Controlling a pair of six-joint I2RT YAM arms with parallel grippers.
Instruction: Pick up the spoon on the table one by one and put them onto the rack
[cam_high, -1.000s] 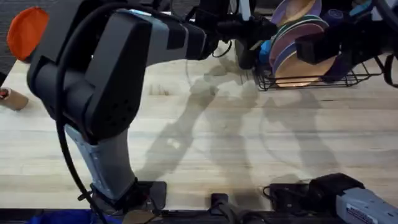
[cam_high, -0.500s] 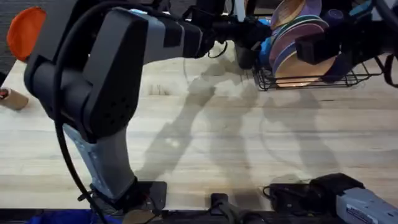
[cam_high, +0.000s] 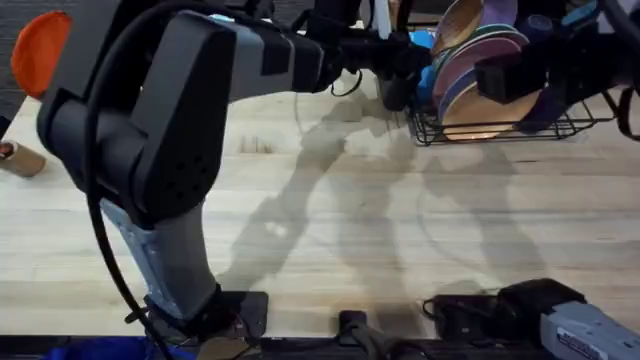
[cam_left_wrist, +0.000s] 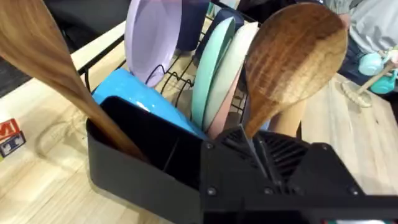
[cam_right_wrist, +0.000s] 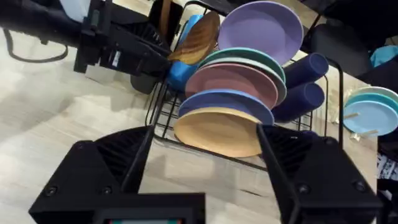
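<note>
Pale butcher-block planks of the table (cam_high: 330, 220) run wide across my overhead view, and I find no spoon lying on the part I can see, so I judge the picking nearly finished. At the far right sits the rack (cam_high: 500, 130), black wire with purple, pink and orange plates stood on edge. Its tall black utensil holder (cam_left_wrist: 134, 155) already keeps one wooden spoon (cam_left_wrist: 43, 68), handle down and leaning against the holder's wall. My left arm stretches long from its base at the lower left, across the middle, to the rack's near corner. The left gripper (cam_left_wrist: 264, 146) is clenched on the second spoon (cam_left_wrist: 298, 56) at the neck just under the bowl, which stands up and tilted in front of the plates. Whether the handle has entered the holder I cannot tell, since the gripper body hides it. What I reckon remains is to let go and back away. My right arm reaches from its base at the lower right to the upper right, and the right gripper (cam_right_wrist: 205, 143) hangs released, its fingers spread and holding nothing, facing the rack from well apart.
</note>
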